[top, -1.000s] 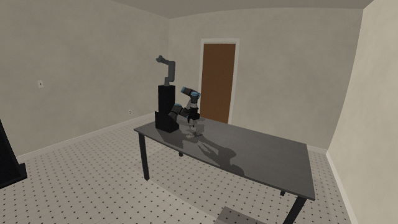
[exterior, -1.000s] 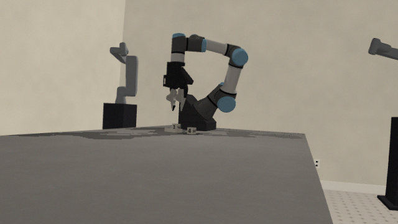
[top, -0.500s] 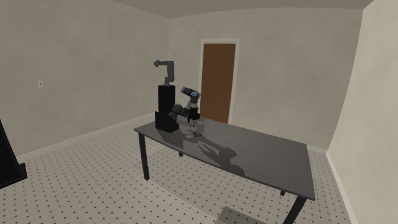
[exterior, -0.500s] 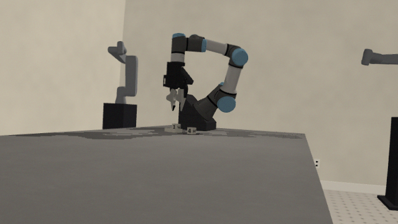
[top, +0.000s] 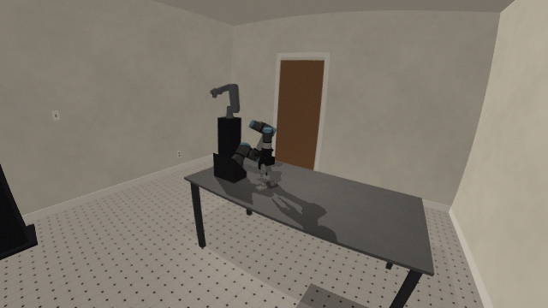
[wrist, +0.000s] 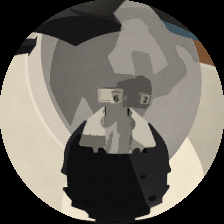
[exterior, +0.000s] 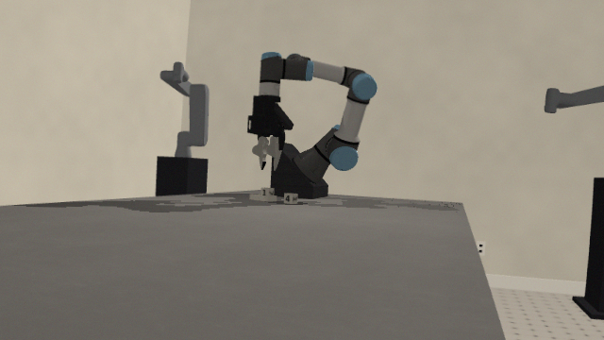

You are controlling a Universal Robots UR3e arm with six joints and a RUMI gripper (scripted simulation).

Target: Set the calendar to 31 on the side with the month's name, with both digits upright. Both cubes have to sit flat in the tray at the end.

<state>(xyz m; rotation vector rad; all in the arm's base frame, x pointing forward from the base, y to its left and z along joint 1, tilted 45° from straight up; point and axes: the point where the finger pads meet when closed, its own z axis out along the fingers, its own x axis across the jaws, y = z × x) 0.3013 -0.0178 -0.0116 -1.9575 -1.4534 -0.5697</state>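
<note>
So the gripper [exterior: 262, 161] is hanging in the air above the far end of the table [exterior: 236, 264], fingers pinched in to a narrow gap with nothing between them, pointing straight down. Right below it are the two little number cubes, well apart from the fingertips. From the wrist view the left cube [wrist: 110, 97] shows a 6 on top and the right cube [wrist: 143, 98] shows a 2; from the side view their near faces read 1 and 4. The left one looks like it's sitting in the calendar tray [exterior: 260, 197], though it's too small for me to be sure, and the other cube seems to be lying just beside it on the tabletop. I can't make out any month name from here. So honestly the job looks like it's barely begun: no 31 anywhere, neither cube picked up, and I'd guess both need turning and seating flat. The arm's black base [exterior: 311, 191] sits just behind them.
</note>
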